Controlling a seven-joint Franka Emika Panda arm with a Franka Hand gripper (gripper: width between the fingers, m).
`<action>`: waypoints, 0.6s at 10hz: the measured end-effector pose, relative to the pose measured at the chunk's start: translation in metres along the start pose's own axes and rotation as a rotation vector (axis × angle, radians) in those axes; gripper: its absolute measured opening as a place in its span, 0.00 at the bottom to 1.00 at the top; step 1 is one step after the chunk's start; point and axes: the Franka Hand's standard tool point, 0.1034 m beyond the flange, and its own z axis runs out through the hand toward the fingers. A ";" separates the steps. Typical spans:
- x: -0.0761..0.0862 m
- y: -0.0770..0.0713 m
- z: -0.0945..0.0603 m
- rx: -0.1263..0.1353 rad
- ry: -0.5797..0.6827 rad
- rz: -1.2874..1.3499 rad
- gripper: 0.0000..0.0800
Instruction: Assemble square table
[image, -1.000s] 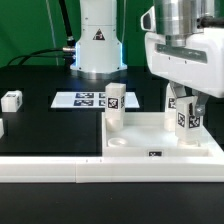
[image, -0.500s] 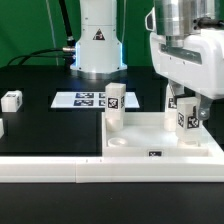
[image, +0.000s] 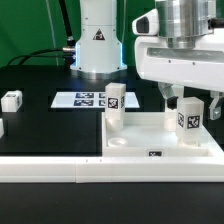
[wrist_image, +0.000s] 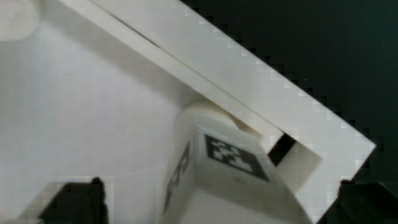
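Arm reaches in from above on the exterior view's right, wrist pointing straight down, end effector (image: 191, 106) hanging over the near right corner of the square table slab (image: 150, 138). Jaws are apart and hold nothing. The fingers (image: 168, 97) straddle an upright leg (image: 188, 120), with a gap visible on each side in the wrist view, where the fingertips (wrist_image: 71, 200) stand well clear of the leg's tagged face. That leg stands in the corner right by the raised rim (wrist_image: 231, 75); can't tell whether it is fully seated in a socket. The slab lies flat on the black bench (image: 50, 125), at the near right, with a small tag on its near edge. A second leg (image: 115, 104) stands upright at the slab's far left corner. A loose leg (image: 11, 100) lies on the bench at the far left, well apart from the slab. The marker board (image: 80, 98) lies flat just beyond the slab, near the robot base (image: 98, 45). A long white rail fence (image: 50, 168) runs along the near side, just beside the slab.
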 end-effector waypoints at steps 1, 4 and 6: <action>0.000 -0.001 0.000 -0.002 0.000 -0.099 0.81; 0.000 -0.001 0.000 -0.008 0.004 -0.307 0.81; 0.000 -0.001 -0.001 -0.024 0.005 -0.455 0.81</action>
